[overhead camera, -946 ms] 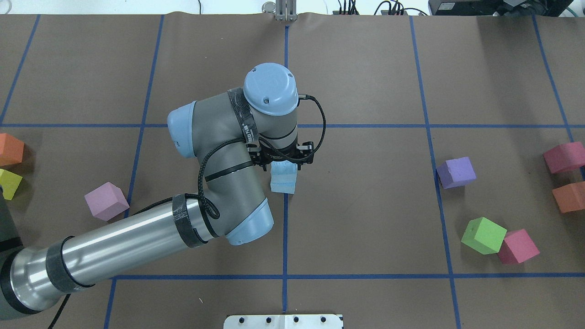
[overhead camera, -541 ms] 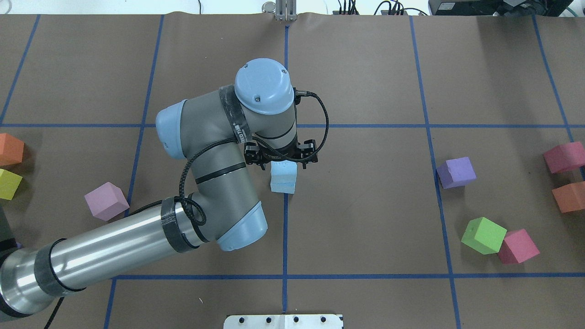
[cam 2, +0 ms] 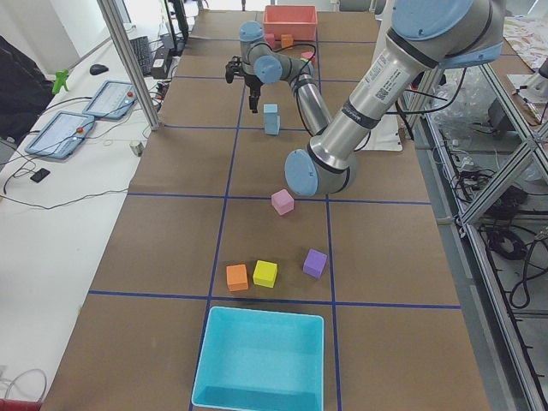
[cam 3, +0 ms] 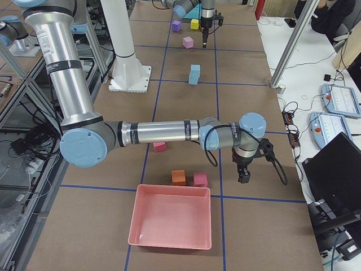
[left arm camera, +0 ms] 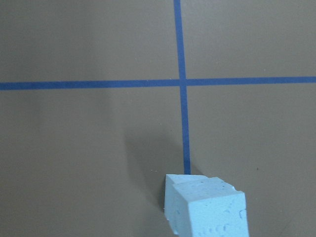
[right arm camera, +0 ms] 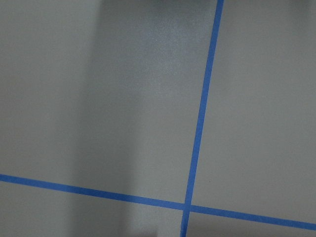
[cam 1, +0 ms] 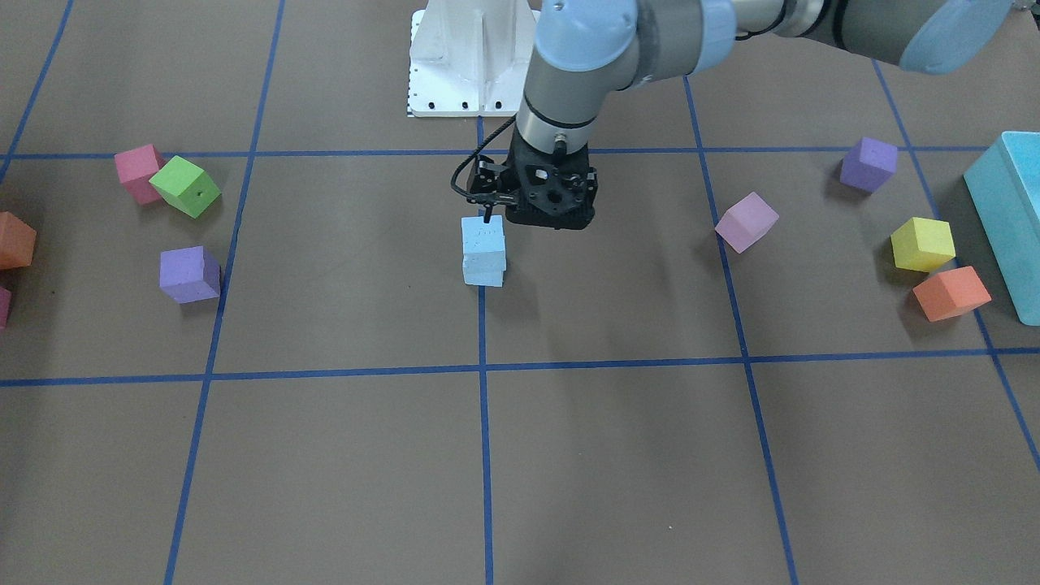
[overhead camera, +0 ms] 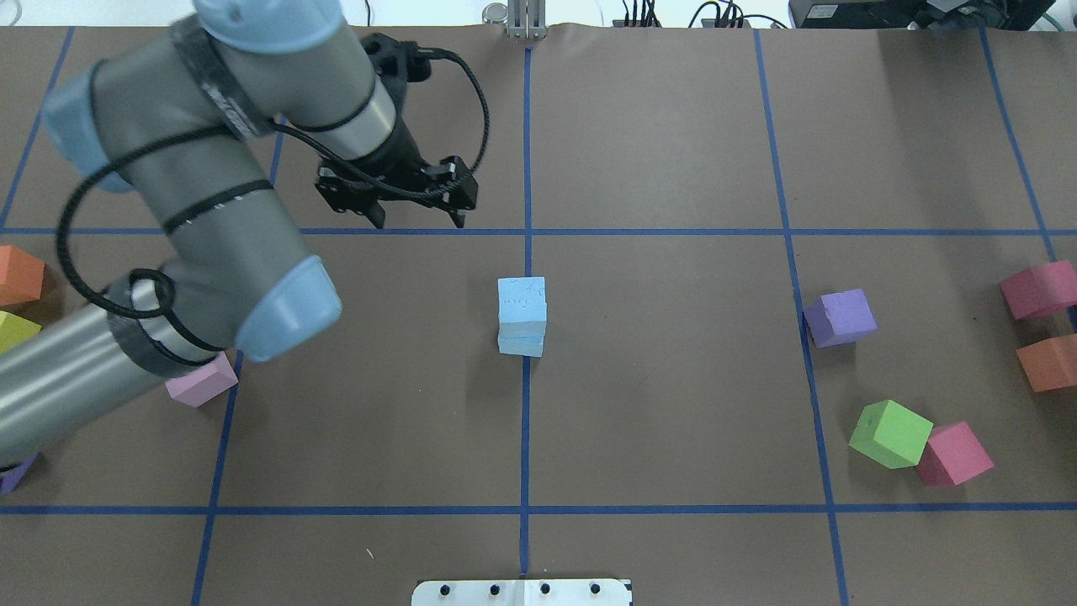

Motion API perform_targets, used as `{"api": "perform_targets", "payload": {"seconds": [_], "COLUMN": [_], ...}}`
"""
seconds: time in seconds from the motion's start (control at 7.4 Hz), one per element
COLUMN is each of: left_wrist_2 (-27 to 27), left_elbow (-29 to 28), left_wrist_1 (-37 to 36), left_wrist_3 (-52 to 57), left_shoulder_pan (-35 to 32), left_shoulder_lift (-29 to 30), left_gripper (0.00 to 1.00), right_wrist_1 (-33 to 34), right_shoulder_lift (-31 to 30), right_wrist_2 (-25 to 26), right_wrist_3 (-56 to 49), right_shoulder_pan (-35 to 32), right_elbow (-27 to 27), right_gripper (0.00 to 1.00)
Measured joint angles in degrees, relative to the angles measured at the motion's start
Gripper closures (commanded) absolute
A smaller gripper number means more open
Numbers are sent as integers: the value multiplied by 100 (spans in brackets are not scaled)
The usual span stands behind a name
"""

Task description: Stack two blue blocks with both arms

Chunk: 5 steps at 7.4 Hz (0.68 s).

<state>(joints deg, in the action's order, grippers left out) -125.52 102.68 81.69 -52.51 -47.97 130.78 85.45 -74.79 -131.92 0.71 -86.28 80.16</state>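
Your left gripper [overhead camera: 418, 220] hangs raised, jaws spread wide and holding nothing, with the two blue blocks [overhead camera: 522, 316] stacked upright below it and off to its right, clear of its fingertips.

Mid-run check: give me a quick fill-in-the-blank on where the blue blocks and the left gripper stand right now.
1. The upper blue block rests on the lower blue block, making a pile of ___ blocks.
2. The left gripper, apart from both blocks, is ___ and empty.
3. In the exterior left view, the cube between the orange cube and the purple cube is ___.
Missing words: two; open; yellow.
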Motion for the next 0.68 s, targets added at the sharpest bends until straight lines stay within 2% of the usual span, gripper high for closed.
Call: {"api": "perform_targets", "payload": {"seconds": [0.41, 0.68], "left_wrist_2": [-1049, -1220], "left_elbow": [137, -146], "left_wrist_1": [-103, -77], "left_wrist_3": [2790, 4617], "left_shoulder_pan": [-1997, -3084], "left_shoulder_lift": [-1438, -2349], "left_gripper": [2, 2], "right_wrist_1": [-37, -73], "right_shoulder_lift": [15, 17], "right_wrist_2": [10, 16], "right_wrist_3": [9, 3], "right_shoulder_pan": [5, 5], "right_elbow": [0, 17], "right_gripper": [0, 0]}}
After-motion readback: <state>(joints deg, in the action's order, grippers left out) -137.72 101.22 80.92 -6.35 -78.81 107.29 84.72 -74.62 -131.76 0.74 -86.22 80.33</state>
